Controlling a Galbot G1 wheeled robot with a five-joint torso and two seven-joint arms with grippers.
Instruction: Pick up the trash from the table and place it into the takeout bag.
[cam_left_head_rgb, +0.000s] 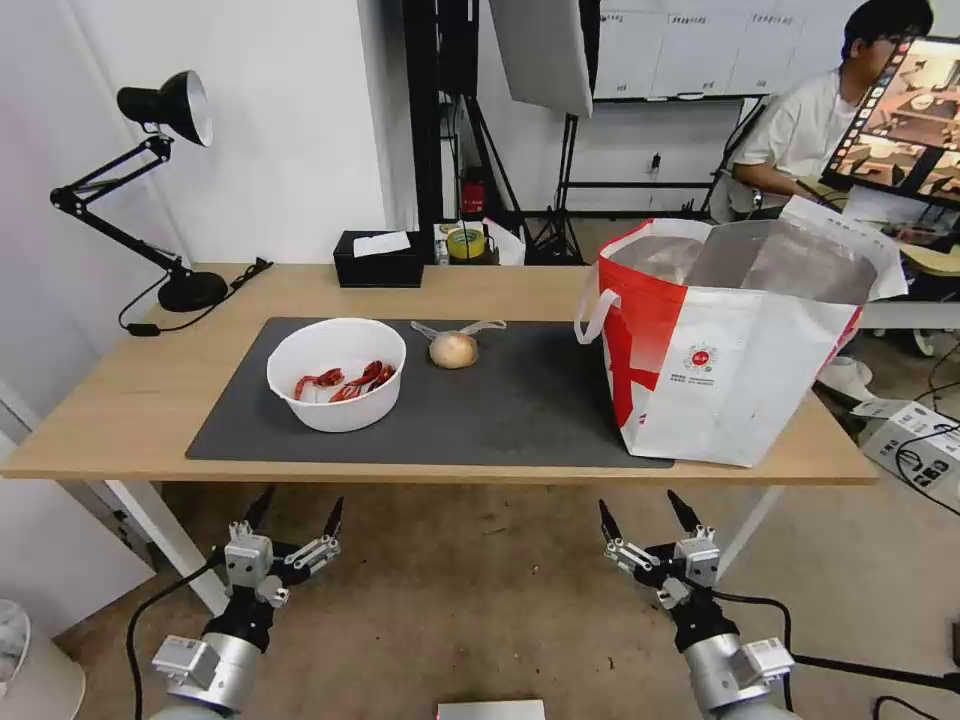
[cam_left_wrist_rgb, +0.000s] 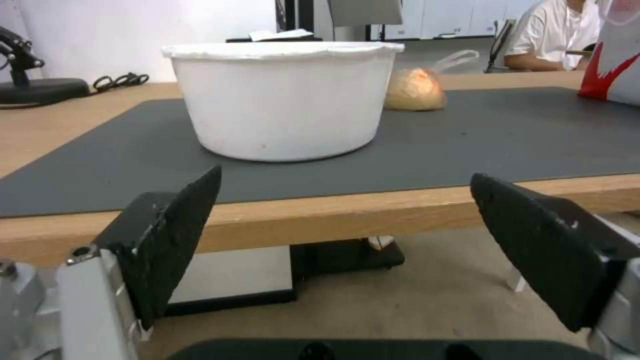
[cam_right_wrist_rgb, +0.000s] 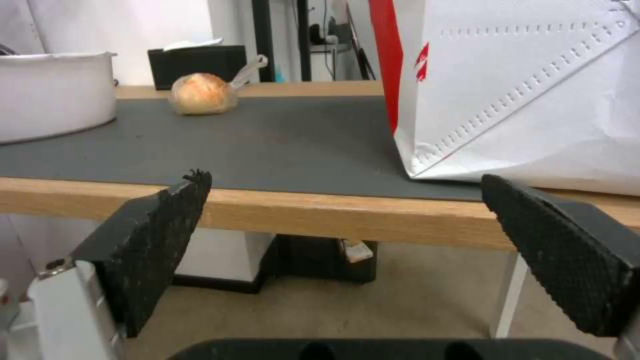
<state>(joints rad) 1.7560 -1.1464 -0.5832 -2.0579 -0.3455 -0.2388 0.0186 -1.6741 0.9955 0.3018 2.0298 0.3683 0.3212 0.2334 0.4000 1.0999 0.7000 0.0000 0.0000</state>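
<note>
A white round bowl (cam_left_head_rgb: 336, 373) (cam_left_wrist_rgb: 283, 97) (cam_right_wrist_rgb: 53, 95) holding red crayfish shells (cam_left_head_rgb: 345, 382) sits on the left of the dark grey mat (cam_left_head_rgb: 520, 400). Beside it lies a tan ball in a clear plastic bag (cam_left_head_rgb: 454, 349) (cam_left_wrist_rgb: 415, 89) (cam_right_wrist_rgb: 200, 93). The white-and-red takeout bag (cam_left_head_rgb: 730, 340) (cam_right_wrist_rgb: 520, 90) stands open at the table's right end, foil lining showing. My left gripper (cam_left_head_rgb: 297, 510) (cam_left_wrist_rgb: 343, 185) hangs open below the table's front edge, in front of the bowl. My right gripper (cam_left_head_rgb: 645, 510) (cam_right_wrist_rgb: 347, 190) hangs open below the front edge, near the takeout bag.
A black desk lamp (cam_left_head_rgb: 165, 110) stands at the table's back left and a black tissue box (cam_left_head_rgb: 378, 258) at the back edge. White table legs (cam_left_head_rgb: 165, 535) drop behind both grippers. A box and cables (cam_left_head_rgb: 915, 445) lie on the floor at right.
</note>
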